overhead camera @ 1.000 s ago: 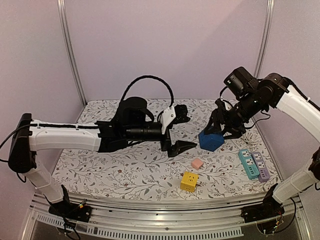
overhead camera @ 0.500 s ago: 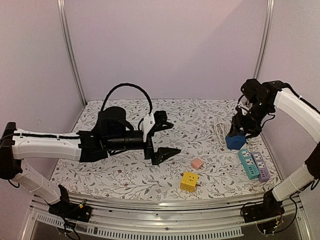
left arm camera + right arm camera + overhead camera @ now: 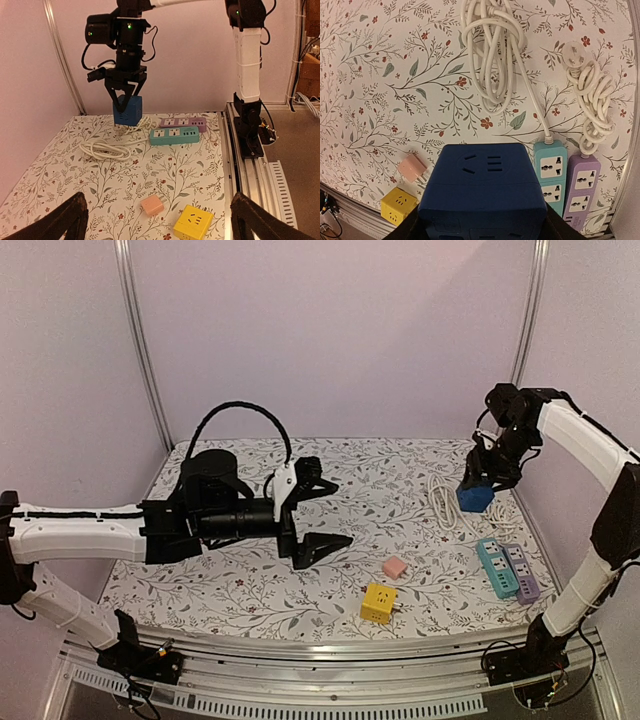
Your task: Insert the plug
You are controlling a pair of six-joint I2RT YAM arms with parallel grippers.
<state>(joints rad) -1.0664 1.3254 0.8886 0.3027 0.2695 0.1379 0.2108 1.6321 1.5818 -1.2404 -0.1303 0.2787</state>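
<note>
No text, brand, number or sign can be read anywhere. The blue socket cube [image 3: 487,200] between the fingers of the right gripper [image 3: 125,106] shows only socket slots on its face. The teal power strip [image 3: 551,172] and purple power strip [image 3: 585,187] just beside those fingers show the same, with any marking too small to tell.

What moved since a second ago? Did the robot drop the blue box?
No. The right end effector kept its grip on the blue socket cube and carried it from mid-table to the right and farther back, beside the white cord. The left end effector, open and empty, pulled back to the left. The pink plug, yellow cube, teal power strip and purple power strip stayed put.
</note>
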